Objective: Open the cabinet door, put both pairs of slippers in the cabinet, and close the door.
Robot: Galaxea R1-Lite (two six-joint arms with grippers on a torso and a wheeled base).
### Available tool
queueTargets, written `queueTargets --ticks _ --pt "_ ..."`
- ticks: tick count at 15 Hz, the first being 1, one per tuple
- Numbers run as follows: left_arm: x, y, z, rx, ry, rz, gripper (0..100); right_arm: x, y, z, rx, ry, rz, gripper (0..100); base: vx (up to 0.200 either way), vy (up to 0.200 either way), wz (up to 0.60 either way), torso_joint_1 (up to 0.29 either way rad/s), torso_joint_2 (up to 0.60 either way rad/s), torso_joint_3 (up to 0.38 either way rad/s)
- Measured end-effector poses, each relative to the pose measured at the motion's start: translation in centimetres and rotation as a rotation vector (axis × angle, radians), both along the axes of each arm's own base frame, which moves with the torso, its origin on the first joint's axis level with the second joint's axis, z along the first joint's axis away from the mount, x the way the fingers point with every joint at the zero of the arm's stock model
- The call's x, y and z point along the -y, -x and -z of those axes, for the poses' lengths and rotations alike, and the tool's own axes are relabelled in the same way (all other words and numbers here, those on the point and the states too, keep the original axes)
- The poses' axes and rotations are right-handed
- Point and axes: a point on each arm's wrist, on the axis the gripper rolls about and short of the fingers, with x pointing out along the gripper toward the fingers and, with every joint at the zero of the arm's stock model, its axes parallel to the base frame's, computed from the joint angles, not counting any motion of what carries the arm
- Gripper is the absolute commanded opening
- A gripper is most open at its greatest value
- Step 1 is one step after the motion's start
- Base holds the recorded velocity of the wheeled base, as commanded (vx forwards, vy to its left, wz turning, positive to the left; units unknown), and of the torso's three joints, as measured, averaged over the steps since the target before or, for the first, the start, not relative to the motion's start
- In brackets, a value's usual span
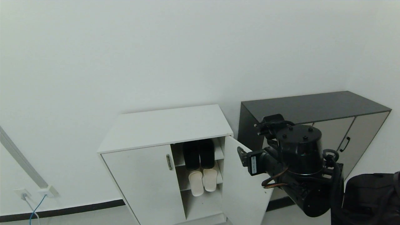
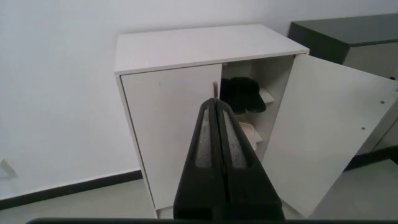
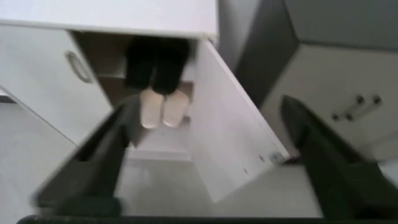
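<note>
The white cabinet [image 1: 162, 128] stands against the wall with its right door [image 1: 243, 187] swung open. A black pair of slippers [image 1: 199, 153] lies on the upper shelf and a white pair [image 1: 203, 181] on the shelf below. My right gripper [image 3: 208, 109] is open, its fingers spread either side of the open door [image 3: 230, 124], with the black slippers [image 3: 155, 62] and white slippers [image 3: 163, 107] beyond. The right arm [image 1: 300, 150] hangs just right of the door's outer edge. My left gripper [image 2: 214, 106] is shut and empty, pointing at the cabinet front from some distance.
The cabinet's left door [image 1: 147, 181] is shut, with a small handle [image 1: 169, 162]. A dark, low cabinet [image 1: 312, 106] stands close on the right behind the open door. Wall sockets with cables [image 1: 23, 193] sit low on the left. Bare floor lies in front.
</note>
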Motion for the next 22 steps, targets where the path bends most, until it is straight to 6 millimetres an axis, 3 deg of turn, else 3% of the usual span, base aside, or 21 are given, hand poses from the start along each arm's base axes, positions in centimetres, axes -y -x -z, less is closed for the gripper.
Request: queueTargets --ticks 4,10,13,16,22 --pt "0.0 0.0 0.0 0.0 0.0 0.0 0 0.1 -0.2 0.5 0.007 0.01 0.004 0 0.0 0.0 0.0 0.0 0.0 0.0" --pt "0.0 0.0 0.0 0.0 -0.002 0.0 0 0.1 -0.8 0.5 0.027 -0.011 0.019 0 -0.2 0.0 0.0 0.005 0.0 0.002" --pt "0.0 0.0 0.0 0.0 -0.003 0.0 0 0.2 -1.7 0.6 0.024 -0.007 0.041 0 0.0 0.0 0.0 0.0 0.0 0.0" --pt "0.0 0.0 0.0 0.001 -0.005 0.001 0 0.8 -3.4 0.8 0.021 -0.003 0.09 0 0.0 0.0 0.0 0.0 0.0 0.0" --pt "0.0 0.0 0.0 0.0 -0.004 0.001 0 2.9 -10.0 1.3 -0.037 0.0 0.154 0 0.0 0.0 0.0 0.0 0.0 0.0"
